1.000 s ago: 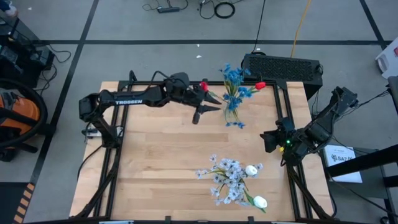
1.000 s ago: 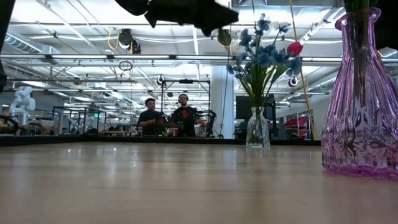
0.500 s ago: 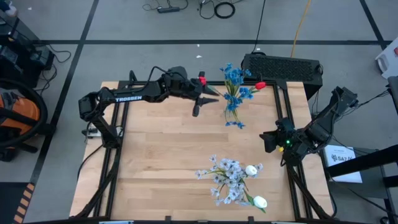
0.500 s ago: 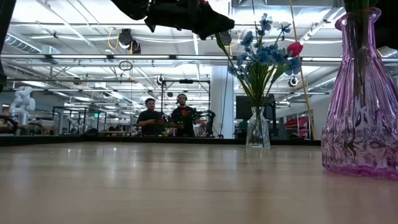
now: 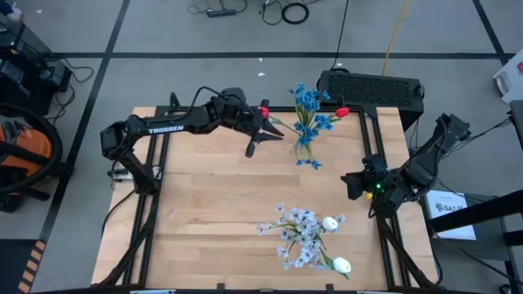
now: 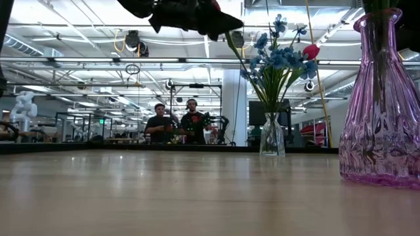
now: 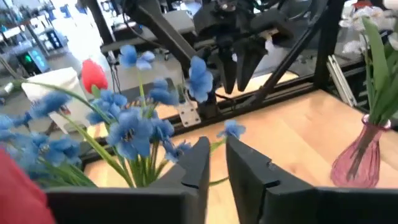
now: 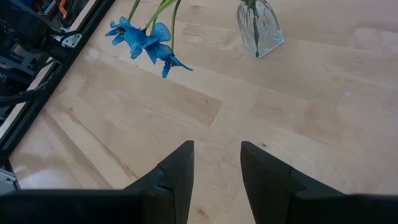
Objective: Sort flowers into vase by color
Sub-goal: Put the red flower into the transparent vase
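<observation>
My left gripper (image 5: 276, 129) hangs high over the table's far side, just left of the clear vase (image 6: 272, 134), and is closing beside a red tulip (image 5: 263, 111). The clear vase holds blue flowers (image 5: 308, 118) and another red tulip (image 5: 341, 111). The purple vase (image 6: 380, 124), near the table's near right, holds lavender-white flowers (image 5: 301, 233) and two white tulips (image 5: 330, 223). My right gripper (image 8: 214, 162) waits open at the table's right edge (image 5: 357, 183), touching nothing. My left gripper (image 7: 214, 155) has nothing between its two fingers. The tulip stands in the clear vase, leaning left. Its red bloom (image 7: 15, 186) sits back beside the wrist, and the stem runs down into the vase among the blue flowers.
A black box (image 5: 372, 88) sits beyond the table's far right corner. The wooden tabletop (image 5: 212, 204) between the two vases and toward the left is bare. People stand in the room behind the table (image 6: 177, 121).
My left gripper, holding nothing, has drifted a little toward the table's left and tipped, staying high beside the blue flowers. The tulip's stem now shows running from the gripper down into the clear vase in the low view.
</observation>
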### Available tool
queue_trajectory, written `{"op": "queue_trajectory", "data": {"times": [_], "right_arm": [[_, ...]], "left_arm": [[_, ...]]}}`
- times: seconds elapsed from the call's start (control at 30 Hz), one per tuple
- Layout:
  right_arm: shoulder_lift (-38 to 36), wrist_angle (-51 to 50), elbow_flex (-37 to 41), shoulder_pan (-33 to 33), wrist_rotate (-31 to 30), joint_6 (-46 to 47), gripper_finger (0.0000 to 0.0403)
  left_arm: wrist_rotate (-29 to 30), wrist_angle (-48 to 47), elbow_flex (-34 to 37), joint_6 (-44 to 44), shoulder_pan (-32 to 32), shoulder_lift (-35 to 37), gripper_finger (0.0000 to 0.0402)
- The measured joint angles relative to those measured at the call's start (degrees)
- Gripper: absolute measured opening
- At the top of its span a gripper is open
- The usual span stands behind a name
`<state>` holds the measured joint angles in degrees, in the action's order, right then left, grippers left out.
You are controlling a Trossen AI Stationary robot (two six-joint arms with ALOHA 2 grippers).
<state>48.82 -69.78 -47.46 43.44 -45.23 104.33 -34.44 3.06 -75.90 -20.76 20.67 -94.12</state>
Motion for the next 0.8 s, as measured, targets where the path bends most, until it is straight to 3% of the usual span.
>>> {"op": "queue_trajectory", "data": {"times": [0.17,0.33,0.5,0.7,0.8], "right_arm": [[0.00,-0.35,0.00,0.00,-0.01,-0.02,0.0123],[0.00,-0.39,0.00,0.00,-0.02,-0.16,0.0123],[0.02,-1.22,0.00,0.00,-0.02,-0.20,0.0123],[0.02,-3.26,0.00,0.00,-0.02,-0.22,0.0123],[0.01,-3.95,0.00,0.00,-0.05,-0.32,0.0123]], "left_arm": [[0.00,-2.13,0.03,-5.08,0.29,2.59,0.0008],[0.02,-6.87,-0.02,-5.10,0.63,4.37,0.0004],[0.66,-21.20,-0.07,-3.46,0.30,3.77,0.0002],[12.40,-37.45,0.02,3.96,-1.74,1.69,0.0001],[13.64,-41.17,0.02,10.66,-1.90,0.73,0.0001]]}}
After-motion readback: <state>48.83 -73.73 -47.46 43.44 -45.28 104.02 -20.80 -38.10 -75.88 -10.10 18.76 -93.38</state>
